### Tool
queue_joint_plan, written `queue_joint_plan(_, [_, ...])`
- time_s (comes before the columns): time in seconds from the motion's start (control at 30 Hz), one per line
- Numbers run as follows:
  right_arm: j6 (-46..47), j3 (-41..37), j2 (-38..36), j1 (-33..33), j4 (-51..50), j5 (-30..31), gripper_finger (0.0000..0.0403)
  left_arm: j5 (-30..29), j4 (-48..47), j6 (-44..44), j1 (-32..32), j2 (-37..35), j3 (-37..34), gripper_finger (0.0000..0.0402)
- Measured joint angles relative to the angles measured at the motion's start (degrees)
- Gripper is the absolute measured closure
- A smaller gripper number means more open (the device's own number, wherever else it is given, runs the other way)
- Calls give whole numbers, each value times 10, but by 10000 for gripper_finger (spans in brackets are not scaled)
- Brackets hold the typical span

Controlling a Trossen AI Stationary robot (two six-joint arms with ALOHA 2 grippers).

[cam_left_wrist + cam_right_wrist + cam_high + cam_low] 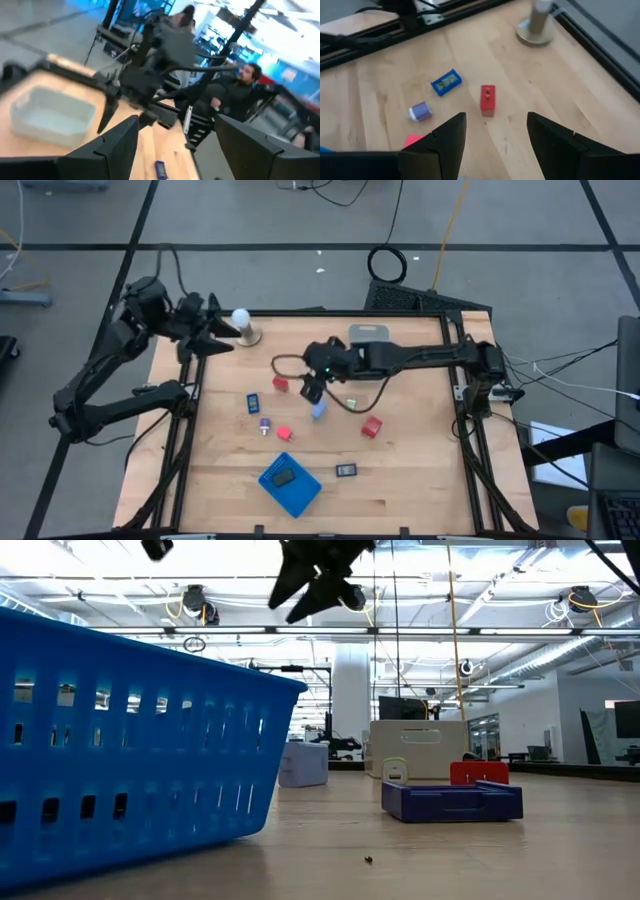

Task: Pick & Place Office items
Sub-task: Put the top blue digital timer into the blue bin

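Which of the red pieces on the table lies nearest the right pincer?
The red block just beside the right pincer, toward the left arm; the other two red pieces lie farther off.

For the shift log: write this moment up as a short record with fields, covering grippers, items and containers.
left gripper: open, empty, raised at the table's far left edge, beside the white ball
right gripper: open, empty, above mid-table, over the pale blue tube
red blocks: one just ahead of the right gripper, one nearer the right side
blue basket: near edge, one dark item inside
clear bin: far edge
loose on table: blue card, purple bit, black rectangle
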Motion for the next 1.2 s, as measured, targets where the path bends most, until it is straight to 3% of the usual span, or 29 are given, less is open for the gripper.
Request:
queue_joint_plan(0.2, [54,0,-2,-17,-34,1,200,-51,-160,124,0,12,135,135])
queue_joint_plan(0.4, [57,0,-2,-27,-33,2,202,-203,-372,202,0,35,235,135])
queue_joint_plan(0.5, [57,0,-2,-31,-33,32,206,-266,-439,221,-6,40,260,135])
queue_joint_plan(0.63, [50,0,-2,-35,-33,76,206,-310,-484,176,-25,44,269,135])
queue_joint_plan(0.87, [48,0,-2,-50,-33,76,207,-370,-508,97,-79,45,268,135])
queue_joint_plan(1.1, [16,0,-7,-62,-52,75,206,-446,-472,-19,-170,49,269,135])
queue_joint_plan(1.2, [14,0,-11,-67,-58,89,206,-513,-482,-45,-225,59,277,144])
